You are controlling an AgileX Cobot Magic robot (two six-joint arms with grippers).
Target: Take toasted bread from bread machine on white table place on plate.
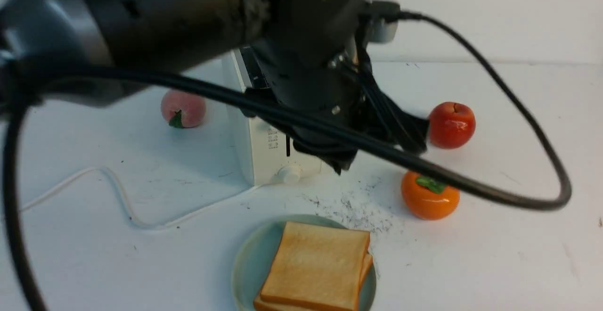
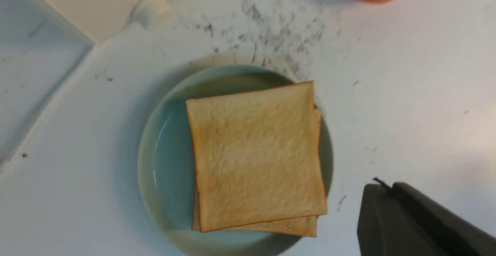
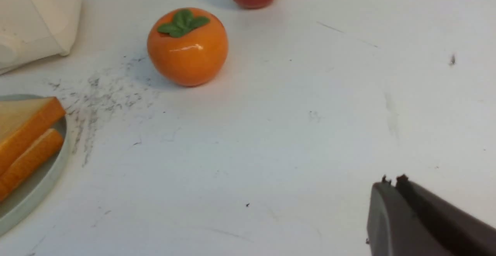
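We take the plate [image 1: 245,264] as our landmark and work from the largest thing down. The white table [image 1: 494,254] carries everything. Beyond the plate stands the bread machine [image 1: 264,160], largely hidden in the front view by a dark arm and its black cable [image 1: 541,141]. On the plate lie the 2 slices of toasted bread [image 1: 315,266], stacked flat and slightly askew, the lower slice peeking out at more than 1 edge. Nothing holds them. So we judge the task all but done, with only the arms left to clear.

The left gripper [image 2: 381,186] has its jaws pressed together on nothing, off the plate's rim. The right gripper [image 3: 391,182] is likewise closed and empty, above bare table well away from the plate.

What could go wrong from here: the top slice overhangs the rim on the side toward the persimmon [image 1: 429,195], so a low sweep by the left arm could catch it and push it off. The drooping cable hangs well above the table, but could drag or roll the persimmon or the apple if the arm came down low.

The left wrist view shows the whole stack from above, which the front view crops. The right wrist view shows the orange-brown crust edges side on. Only the front view shows the peach [image 1: 183,108], which lies, like the white cord [image 1: 118,193], beyond the plate, beside the bread machine.
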